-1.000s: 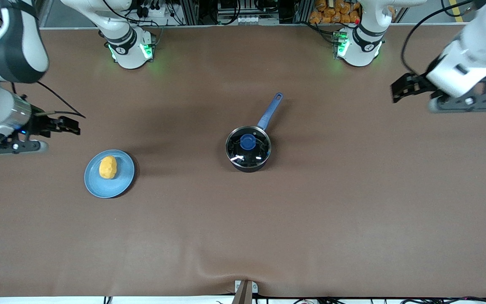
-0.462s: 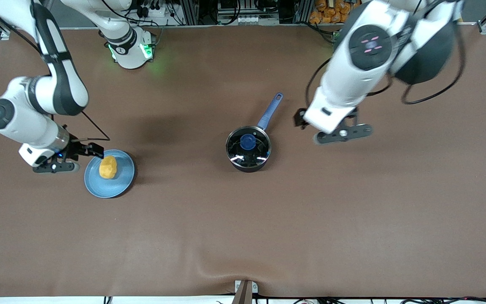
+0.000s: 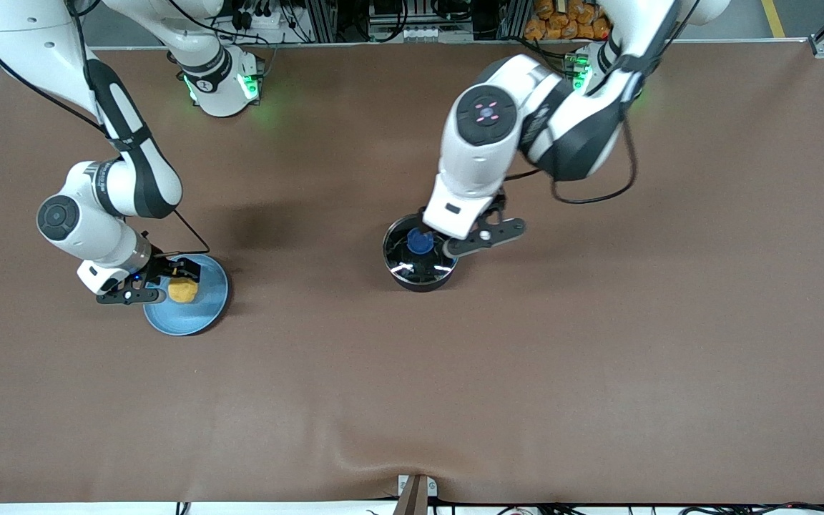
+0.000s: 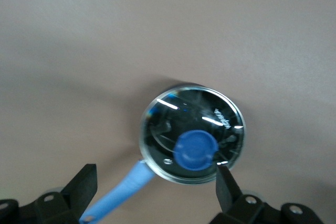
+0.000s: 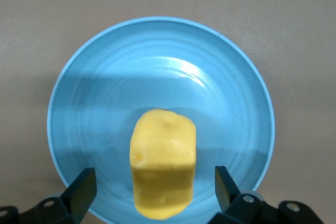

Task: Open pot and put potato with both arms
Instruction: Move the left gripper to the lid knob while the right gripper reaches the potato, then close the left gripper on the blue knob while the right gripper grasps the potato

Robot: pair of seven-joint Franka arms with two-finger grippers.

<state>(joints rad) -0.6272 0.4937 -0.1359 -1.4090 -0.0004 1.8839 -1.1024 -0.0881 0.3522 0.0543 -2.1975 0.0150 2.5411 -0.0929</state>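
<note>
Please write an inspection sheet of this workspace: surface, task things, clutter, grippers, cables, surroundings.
Surface: brown table cover, wrinkled at its camera edge.
Task things: pot with glass lid on, blue knob; potato on light-blue plate, toward the right arm's end.
Clutter: nothing seen.
Grippers: left gripper open over the pot; right gripper open, fingers either side of the potato.
Cables: black cable looping from the left arm.
Surroundings: orange items past the table's edge.
</note>
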